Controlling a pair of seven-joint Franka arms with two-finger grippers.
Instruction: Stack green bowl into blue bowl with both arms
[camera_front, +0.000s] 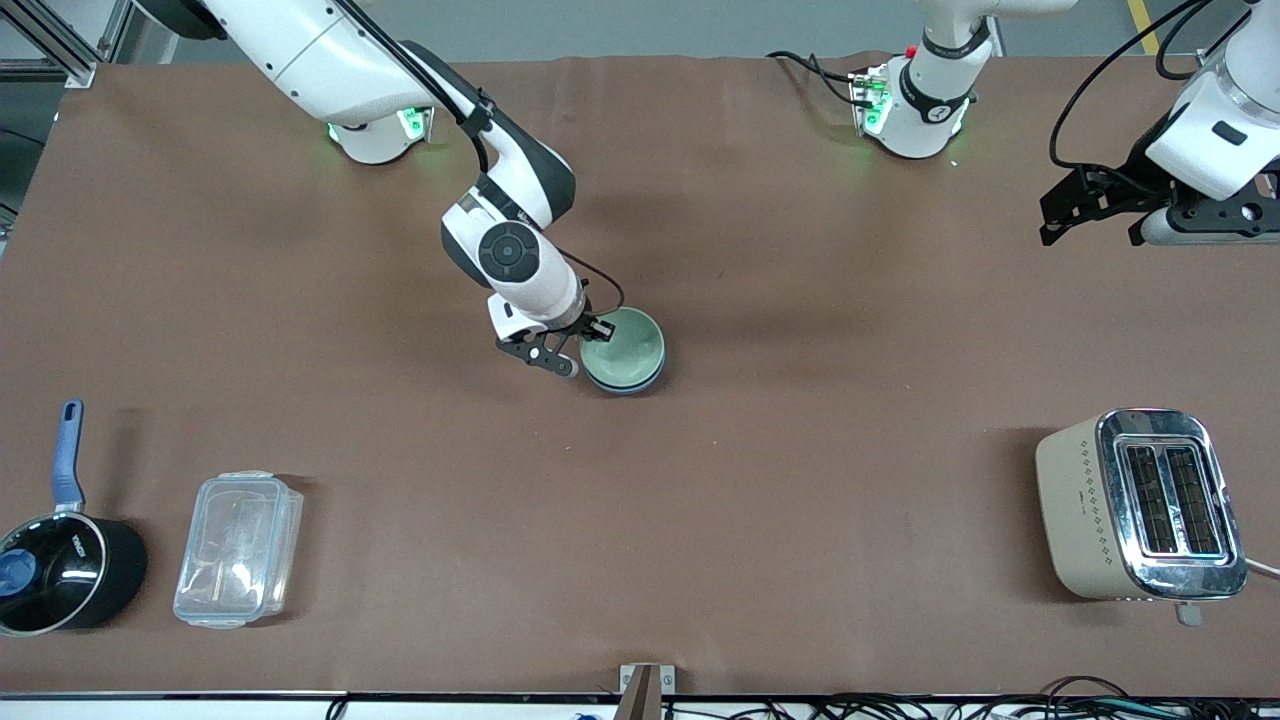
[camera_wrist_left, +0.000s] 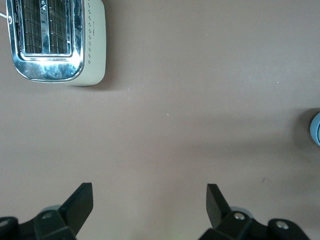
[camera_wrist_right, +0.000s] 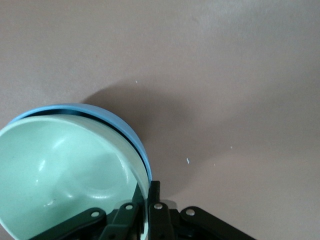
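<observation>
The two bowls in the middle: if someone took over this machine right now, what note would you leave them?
Right end effector: shut on the green bowl, pinching its rim.
Left end effector: open, waiting in the air over bare table at the left arm's end, holding nothing.
The green bowl sits inside the blue bowl at mid-table.
Done: stacking.
Left: let go of the rim and lift the right arm away.

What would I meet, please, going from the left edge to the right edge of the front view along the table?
Black saucepan → clear plastic container → right gripper at the green bowl nested in the blue bowl → toaster.
</observation>
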